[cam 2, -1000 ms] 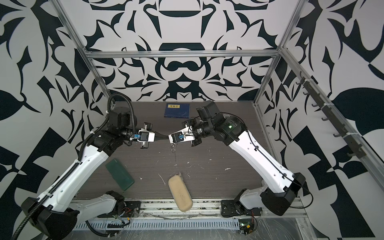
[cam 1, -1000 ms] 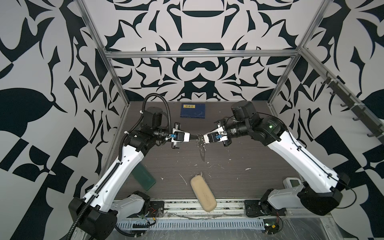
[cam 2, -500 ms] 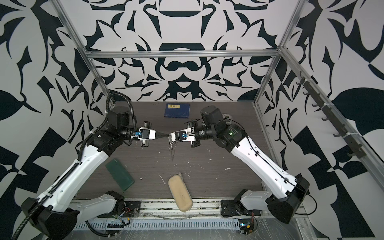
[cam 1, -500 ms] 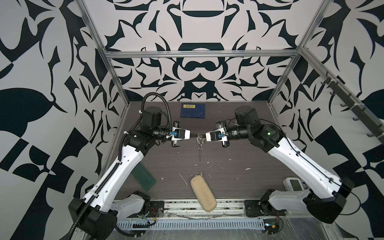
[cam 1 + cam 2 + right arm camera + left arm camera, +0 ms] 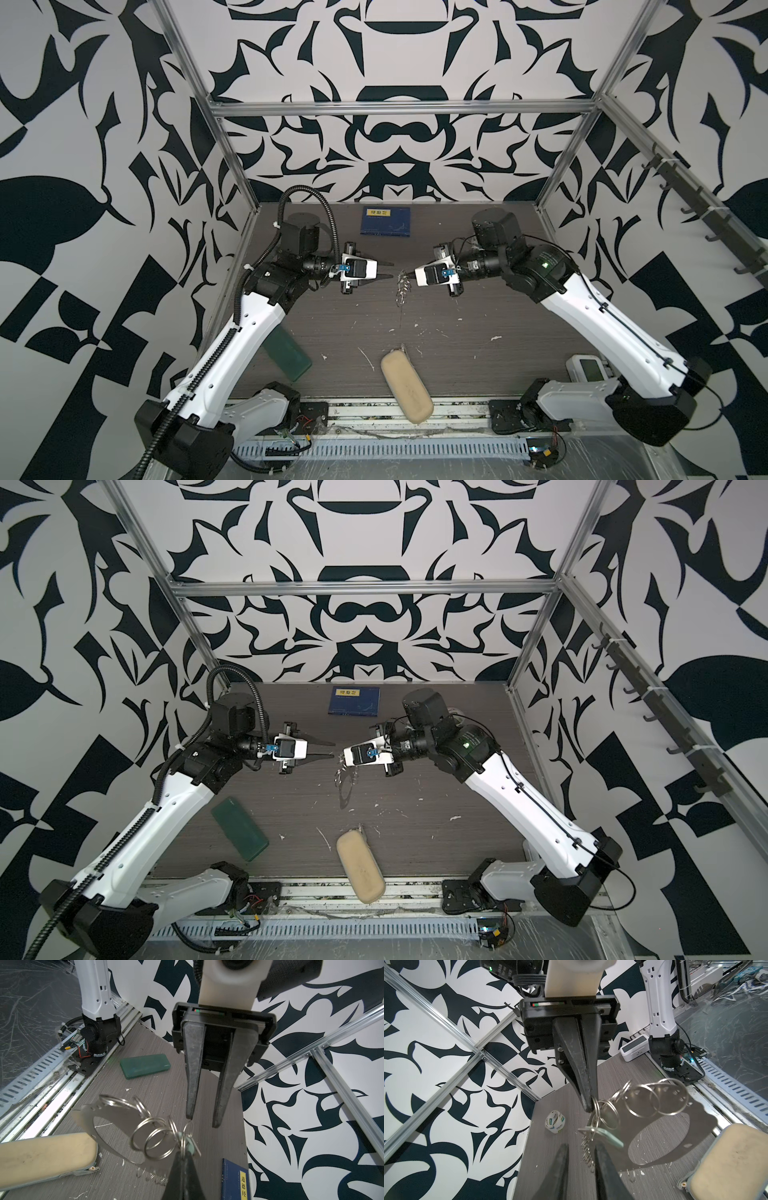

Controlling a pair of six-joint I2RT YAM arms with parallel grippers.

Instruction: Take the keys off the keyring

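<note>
Since a second ago the left gripper (image 5: 392, 269) has sprung apart. Its jaws, then pressed together at the keyring (image 5: 402, 284), now stand slightly spread, with the tips just short of the hanging metal. The right gripper (image 5: 409, 275) keeps the same pinch.

Nearest the camera in both top views, a beige case (image 5: 407, 386) lies with one end over the front edge of the desk (image 5: 478, 299) and onto the rail (image 5: 365, 411). A green case (image 5: 239, 829) lies flat toward the front left, beside the left arm. A white device (image 5: 586, 368) sits by the right arm's base. White flecks (image 5: 368, 359) dot the dark wood-grain surface.

Mid-desk, the two grippers face each other tip to tip, both above the surface. The right gripper's jaws are pressed together on a cluster of wire rings (image 5: 182, 1142), and the whole keyring dangles from that pinch. It is made up of several larger rings, a thin flat loop (image 5: 87, 1118) and a link chain (image 5: 587, 1153) hanging down. A key (image 5: 608, 1136) with a pale head cover hangs in the cluster just below the pinch. In the left wrist view the chain shows between the left gripper's parted fingers (image 5: 562, 1167); whether it touches them I cannot tell.

Farther back, a blue book (image 5: 386, 222) lies flat near the rear wall. A tape roll (image 5: 555, 1125) stands by the wall at the desk's far right.
</note>
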